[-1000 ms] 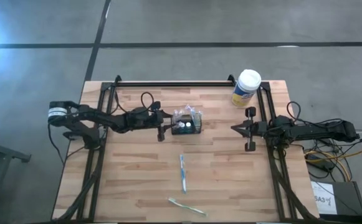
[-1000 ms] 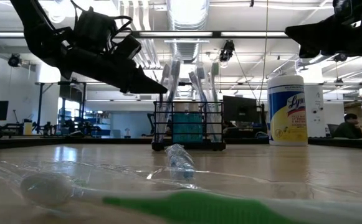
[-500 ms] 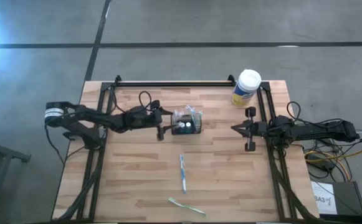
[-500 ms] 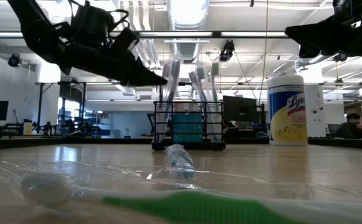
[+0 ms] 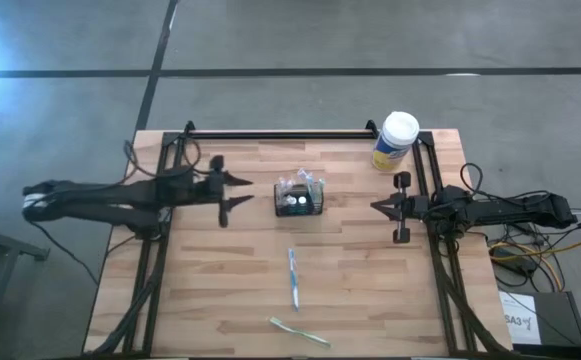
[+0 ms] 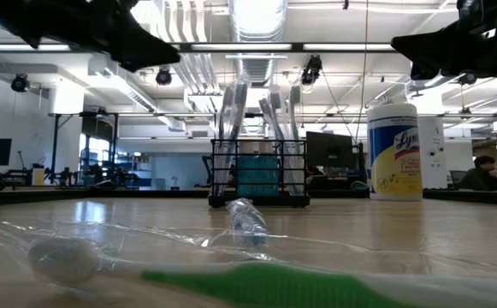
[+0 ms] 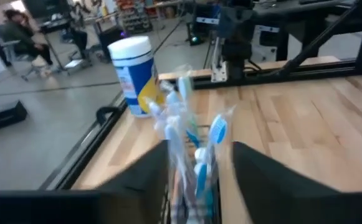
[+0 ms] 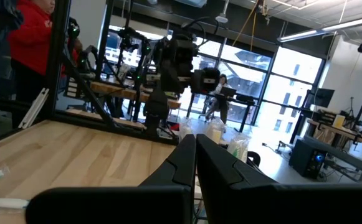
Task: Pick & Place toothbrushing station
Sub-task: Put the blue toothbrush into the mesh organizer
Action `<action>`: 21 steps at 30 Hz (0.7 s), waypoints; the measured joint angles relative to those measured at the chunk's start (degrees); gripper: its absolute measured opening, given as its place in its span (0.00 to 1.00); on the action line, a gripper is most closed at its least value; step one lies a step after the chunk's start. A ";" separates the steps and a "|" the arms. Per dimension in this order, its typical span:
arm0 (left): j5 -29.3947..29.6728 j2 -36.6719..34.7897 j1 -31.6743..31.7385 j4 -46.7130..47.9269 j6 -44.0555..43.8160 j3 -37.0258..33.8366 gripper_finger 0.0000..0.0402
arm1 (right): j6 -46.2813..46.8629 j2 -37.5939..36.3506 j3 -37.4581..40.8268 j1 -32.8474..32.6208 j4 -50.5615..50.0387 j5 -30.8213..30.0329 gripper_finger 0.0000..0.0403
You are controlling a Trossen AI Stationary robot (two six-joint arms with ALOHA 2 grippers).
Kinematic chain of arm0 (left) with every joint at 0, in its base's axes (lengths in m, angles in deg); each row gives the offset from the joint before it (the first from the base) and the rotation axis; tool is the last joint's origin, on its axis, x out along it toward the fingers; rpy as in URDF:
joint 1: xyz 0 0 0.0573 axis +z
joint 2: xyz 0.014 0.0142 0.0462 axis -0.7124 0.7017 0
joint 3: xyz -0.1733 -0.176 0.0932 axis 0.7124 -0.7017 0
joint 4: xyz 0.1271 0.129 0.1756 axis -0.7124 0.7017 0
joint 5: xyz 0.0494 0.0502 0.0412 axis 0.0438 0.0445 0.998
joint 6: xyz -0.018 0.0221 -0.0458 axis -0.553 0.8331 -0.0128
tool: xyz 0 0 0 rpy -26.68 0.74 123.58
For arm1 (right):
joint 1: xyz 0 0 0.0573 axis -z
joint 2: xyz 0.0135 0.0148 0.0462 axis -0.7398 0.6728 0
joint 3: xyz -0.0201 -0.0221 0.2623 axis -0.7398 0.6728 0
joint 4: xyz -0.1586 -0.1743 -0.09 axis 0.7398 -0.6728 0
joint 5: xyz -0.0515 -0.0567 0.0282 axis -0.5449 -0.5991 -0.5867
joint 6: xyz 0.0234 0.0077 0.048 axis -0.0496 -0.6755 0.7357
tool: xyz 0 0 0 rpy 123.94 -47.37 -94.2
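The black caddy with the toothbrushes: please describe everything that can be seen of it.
The black caddy is a small rectangular basket with thin wire-like bars on its sides. It stands upright on the wooden table, near the middle toward the back. Several wrapped toothbrushes stand in it and rise above its rim, and something teal shows inside. Nothing grips it: the left claw is open beside it, apart, and the right claw waits on the other side.

Overhead camera looks straight down; table-level camera faces across; both share the caddy (image 5: 299, 202).
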 joint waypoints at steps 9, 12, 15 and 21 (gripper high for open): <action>2.26 -12.19 -0.62 4.25 0.30 -4.79 0.03 | 0.10 0.00 0.00 0.00 0.02 0.00 0.02; 1.26 -14.66 -0.62 -4.01 -1.66 -9.94 0.01 | 0.20 0.00 0.00 0.01 0.02 0.00 0.02; -0.16 -15.95 -0.62 -11.71 -4.49 -15.53 0.01 | 0.17 0.00 0.00 -0.01 0.02 0.00 0.02; 2.60 -16.23 -0.58 -13.36 -5.96 -20.76 0.01 | 0.02 0.00 0.00 0.01 0.02 0.00 0.02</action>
